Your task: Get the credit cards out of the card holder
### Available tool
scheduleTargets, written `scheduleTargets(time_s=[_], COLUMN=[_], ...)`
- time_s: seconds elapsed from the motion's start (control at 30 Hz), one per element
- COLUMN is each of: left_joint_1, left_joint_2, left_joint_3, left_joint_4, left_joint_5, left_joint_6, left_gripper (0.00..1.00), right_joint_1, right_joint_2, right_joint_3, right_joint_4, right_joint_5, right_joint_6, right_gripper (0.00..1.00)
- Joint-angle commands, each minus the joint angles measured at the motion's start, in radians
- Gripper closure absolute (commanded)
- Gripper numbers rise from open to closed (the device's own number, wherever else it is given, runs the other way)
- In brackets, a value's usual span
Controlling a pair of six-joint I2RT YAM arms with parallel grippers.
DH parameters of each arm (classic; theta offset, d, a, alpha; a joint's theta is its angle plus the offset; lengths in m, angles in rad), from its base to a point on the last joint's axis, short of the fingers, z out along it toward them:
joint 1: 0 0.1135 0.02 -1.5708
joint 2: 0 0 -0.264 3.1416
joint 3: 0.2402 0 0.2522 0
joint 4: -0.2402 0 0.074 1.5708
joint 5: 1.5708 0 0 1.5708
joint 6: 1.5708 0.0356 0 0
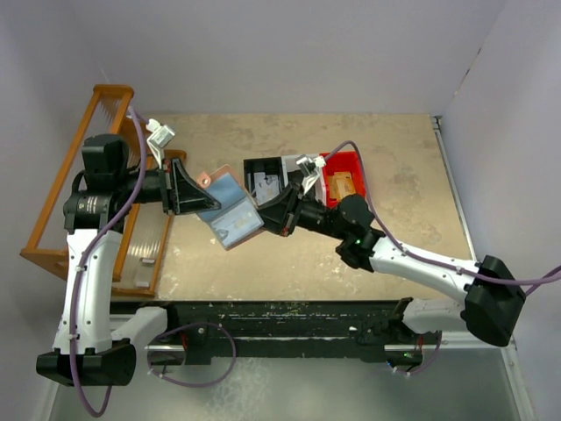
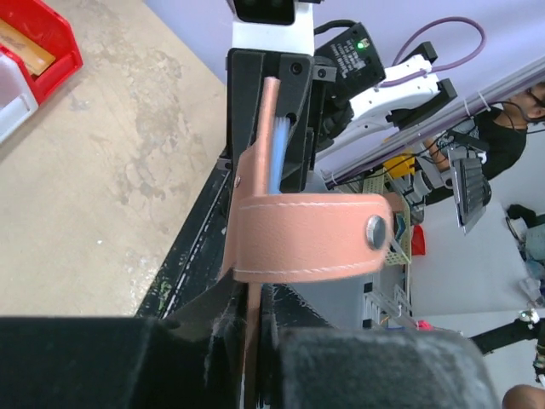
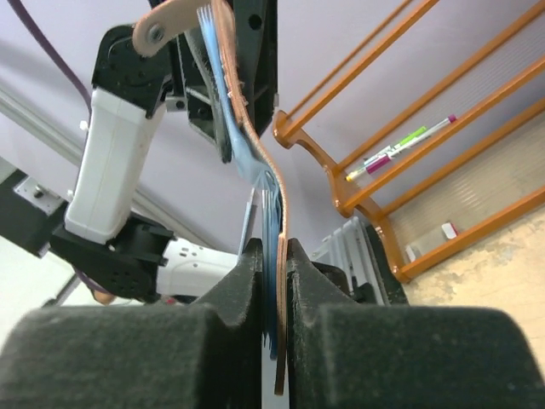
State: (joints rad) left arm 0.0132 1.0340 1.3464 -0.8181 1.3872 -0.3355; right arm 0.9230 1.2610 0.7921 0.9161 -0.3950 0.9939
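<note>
My right gripper [image 3: 274,260] is clamped on one flap of the salmon-pink leather bifold card holder [image 1: 230,209], left gripper [image 2: 255,311] clenched on the opposite flap, spanning between them; looks limp and bendy, so best pinched at flap edges.

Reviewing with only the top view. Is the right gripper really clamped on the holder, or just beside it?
Observer: Clamped. The right wrist view shows the right gripper shut on the holder's pink edge and blue lining.
Operator: And the left?
Observer: The left wrist view shows the left gripper pinching the opposite edge, with the snap strap curled across above it.
Operator: Anything in the rack?
Observer: Pens lie in it, seen from the right wrist.
</note>
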Motion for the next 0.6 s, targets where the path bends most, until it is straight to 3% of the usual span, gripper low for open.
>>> scheduleTargets(time_s=[0.0, 0.1, 0.2, 0.33, 0.57], left_joint_1=[-0.002, -0.002, -0.002, -0.002, -0.002], left_joint_2=[-0.001, 0.021, 0.006, -0.098, -0.235], left_joint_3=[0.061, 0.116, 0.149, 0.022, -0.187], left_joint_4=[-0.109, -0.229, -0.257, -0.134, 0.046], left_joint_5=[-0.053, -0.161, -0.263, -0.280, -0.310], left_joint_6=[0.190, 0.392, 0.530, 0.569, 0.573], left_gripper=[0.77, 0.42, 0.27, 0.17, 0.14], right_joint_1=[0.034, 0.083, 0.107, 0.140, 0.217], right_joint_2=[-0.033, -0.021, 0.045, 0.112, 0.257], right_joint_3=[0.130, 0.312, 0.527, 0.648, 0.891], right_joint_4=[-0.156, -0.566, -0.974, -1.203, -1.419], right_joint_5=[0.094, 0.269, 0.456, 0.629, 0.764], right_joint_6=[-0.043, -0.154, -0.217, -0.231, -0.236], right_gripper=[1.00, 1.00, 1.00, 1.00, 1.00])
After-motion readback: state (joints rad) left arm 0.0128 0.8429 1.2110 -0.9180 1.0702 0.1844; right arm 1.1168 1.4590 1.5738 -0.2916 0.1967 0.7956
